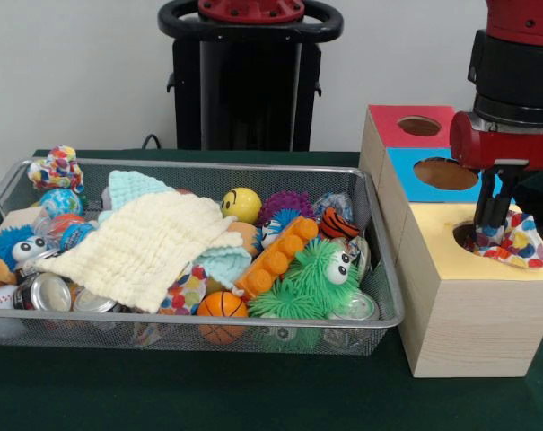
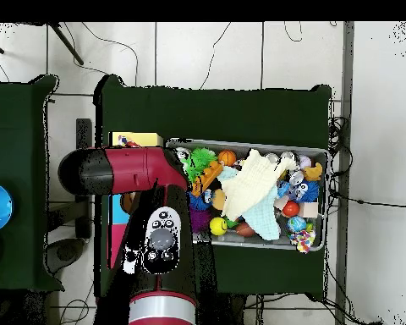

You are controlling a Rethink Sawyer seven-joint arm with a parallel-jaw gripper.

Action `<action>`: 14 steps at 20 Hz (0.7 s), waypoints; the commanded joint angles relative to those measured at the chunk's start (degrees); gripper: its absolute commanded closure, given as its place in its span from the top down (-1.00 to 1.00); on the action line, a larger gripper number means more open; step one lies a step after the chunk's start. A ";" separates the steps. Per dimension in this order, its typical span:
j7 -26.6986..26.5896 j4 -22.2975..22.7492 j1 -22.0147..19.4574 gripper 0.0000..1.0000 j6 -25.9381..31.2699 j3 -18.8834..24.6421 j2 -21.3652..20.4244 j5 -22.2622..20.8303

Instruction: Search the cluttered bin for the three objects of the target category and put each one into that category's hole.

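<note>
Nearest you on the green-covered bench (image 1: 253,395) sits the wire mesh bin (image 1: 190,337), packed full. Along its front edge you have an orange basketball (image 1: 222,310), a green spiky toy with googly eyes (image 1: 311,283) and crushed silver cans (image 1: 47,292). Across the middle lies a pale yellow cloth (image 1: 141,247), with a mint cloth (image 1: 132,187) behind it and an orange studded brick (image 1: 275,256) slanting toward the green toy. Farther back you see a yellow smiley ball (image 1: 241,205), a purple spiky ball (image 1: 286,205), an orange and black striped toy (image 1: 338,223), and a multicoloured dotted fabric toy (image 1: 56,169) perched at the far left corner of the bin. To the right of the bin stands the wooden box row: the yellow-topped box (image 1: 473,296) nearest, then the blue-topped box (image 1: 442,175), then the red-topped box (image 1: 415,126) farthest, each with a round hole. The hand (image 1: 488,215) reaches down to the hole in the yellow top, its narrow black fingers pinched on a dotted fabric piece (image 1: 518,241), white with red, blue and yellow spots, which lies crumpled half in the hole and half over its rim. In the overhead view the red arm (image 2: 126,173) covers most of the box row.
</note>
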 commanded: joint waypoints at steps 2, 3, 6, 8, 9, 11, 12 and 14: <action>9.74 1.84 0.90 -1.00 4.06 2.56 4.64 0.91; 10.03 1.55 1.12 -1.00 4.16 2.44 4.86 1.01; 10.19 0.79 1.75 -1.00 5.54 2.01 5.13 1.03; 10.75 0.57 2.28 -1.00 6.01 1.58 5.19 1.25; 11.26 0.44 2.58 -1.00 6.23 1.35 5.22 1.50; 12.46 0.29 3.09 -1.00 6.83 0.94 5.07 2.22; 12.62 0.21 3.29 -1.00 7.27 0.74 4.89 2.37; 12.77 -0.50 3.73 -1.00 8.55 0.33 4.86 2.65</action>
